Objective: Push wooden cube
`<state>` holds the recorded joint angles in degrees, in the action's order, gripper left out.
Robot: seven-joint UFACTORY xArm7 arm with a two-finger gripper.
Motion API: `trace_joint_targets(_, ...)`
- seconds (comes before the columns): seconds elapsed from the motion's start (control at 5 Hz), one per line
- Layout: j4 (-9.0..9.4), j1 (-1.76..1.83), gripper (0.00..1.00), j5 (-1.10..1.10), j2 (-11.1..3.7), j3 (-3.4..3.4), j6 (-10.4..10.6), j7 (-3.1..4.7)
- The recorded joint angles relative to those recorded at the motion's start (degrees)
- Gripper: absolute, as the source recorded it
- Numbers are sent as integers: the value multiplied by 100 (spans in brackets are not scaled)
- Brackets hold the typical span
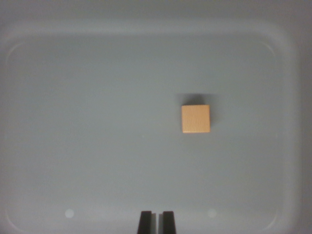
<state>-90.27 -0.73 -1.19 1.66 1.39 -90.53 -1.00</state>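
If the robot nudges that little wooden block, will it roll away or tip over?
Probably neither. The wooden cube has flat faces and sits squarely on the smooth tray, so it should slide. It looks stiff and likely light. An off-centre push might twist it.

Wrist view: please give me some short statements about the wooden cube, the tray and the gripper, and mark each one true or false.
1. The wooden cube lies on the tray. True.
2. The gripper touches the cube. False: they are apart, with bare tray between them.
3. The cube lies toward the wrist view's right of the gripper. True.
4. Two cubes are on the tray. False: only one.
5. The gripper's fingers are spread wide. False: only a narrow slit shows between them.
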Motion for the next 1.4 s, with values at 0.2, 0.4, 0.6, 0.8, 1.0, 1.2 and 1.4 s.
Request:
trace_joint_targets(0.2, 0, 0, 0, 0, 0, 0, 0, 0)
trace_joint_targets(0.4, 87, -7, 0, -8, -38, -8, 121, 27)
trace_joint_targets(0.6, 87, -7, 0, -8, -38, -8, 121, 27)
trace_joint_targets(0.8, 192, -16, 0, -17, -83, -18, 267, 60)
trace_joint_targets(1.0, 192, -16, 0, -17, -83, -18, 267, 60)
trace_joint_targets(1.2, 307, -26, 0, -27, -132, -28, 426, 97)
trace_joint_targets(1.4, 307, -26, 0, -27, -132, -28, 426, 97)
